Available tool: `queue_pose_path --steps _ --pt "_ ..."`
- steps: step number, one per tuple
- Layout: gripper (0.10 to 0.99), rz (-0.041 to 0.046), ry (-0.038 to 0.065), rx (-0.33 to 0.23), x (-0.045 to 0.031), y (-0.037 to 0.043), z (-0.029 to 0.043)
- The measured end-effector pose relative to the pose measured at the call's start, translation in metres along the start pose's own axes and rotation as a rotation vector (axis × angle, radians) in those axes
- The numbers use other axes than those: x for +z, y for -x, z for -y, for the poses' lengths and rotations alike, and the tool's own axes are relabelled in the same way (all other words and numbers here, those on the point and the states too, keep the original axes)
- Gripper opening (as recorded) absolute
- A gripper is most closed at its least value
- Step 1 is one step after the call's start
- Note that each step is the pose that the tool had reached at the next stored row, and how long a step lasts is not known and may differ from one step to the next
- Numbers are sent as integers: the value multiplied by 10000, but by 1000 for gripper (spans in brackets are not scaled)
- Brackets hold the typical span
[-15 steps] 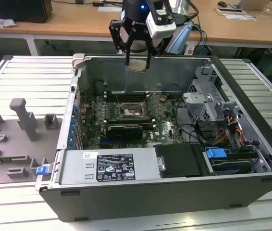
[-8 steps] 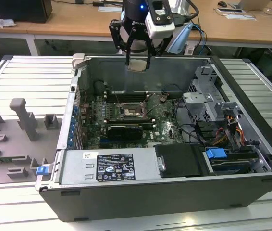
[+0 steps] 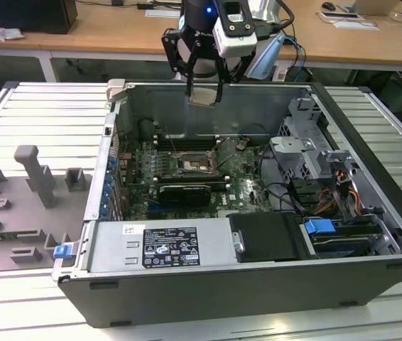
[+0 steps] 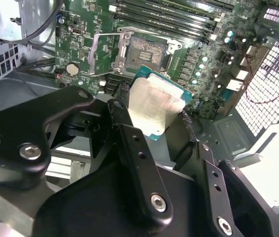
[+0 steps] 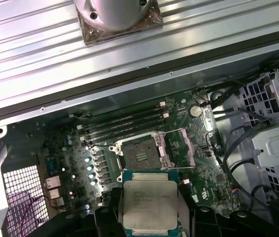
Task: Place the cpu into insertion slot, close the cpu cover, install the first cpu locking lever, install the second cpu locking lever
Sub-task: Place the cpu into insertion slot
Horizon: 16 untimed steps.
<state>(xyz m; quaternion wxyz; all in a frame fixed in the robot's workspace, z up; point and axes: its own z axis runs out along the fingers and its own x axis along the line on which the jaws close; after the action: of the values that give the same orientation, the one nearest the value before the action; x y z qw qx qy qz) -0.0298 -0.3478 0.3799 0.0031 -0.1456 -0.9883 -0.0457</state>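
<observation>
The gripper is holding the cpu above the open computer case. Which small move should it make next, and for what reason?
Probably lower the gripper slowly toward the insertion slot, keeping the chip level. Its jaws hold the cpu by two opposite edges, high above the slot. The cpu cover stands open and the slot looks empty, so nothing seems to block the descent.

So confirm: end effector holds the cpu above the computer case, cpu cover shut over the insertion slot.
Not shut: the first wrist view shows the cpu cover swung open beside the insertion slot. The end effector does hold the cpu above the computer case.
</observation>
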Motion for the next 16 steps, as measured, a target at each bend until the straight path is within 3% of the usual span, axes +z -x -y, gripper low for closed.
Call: queue_pose_path --steps 16 --pt "533 119 26 1330 4 2 9"
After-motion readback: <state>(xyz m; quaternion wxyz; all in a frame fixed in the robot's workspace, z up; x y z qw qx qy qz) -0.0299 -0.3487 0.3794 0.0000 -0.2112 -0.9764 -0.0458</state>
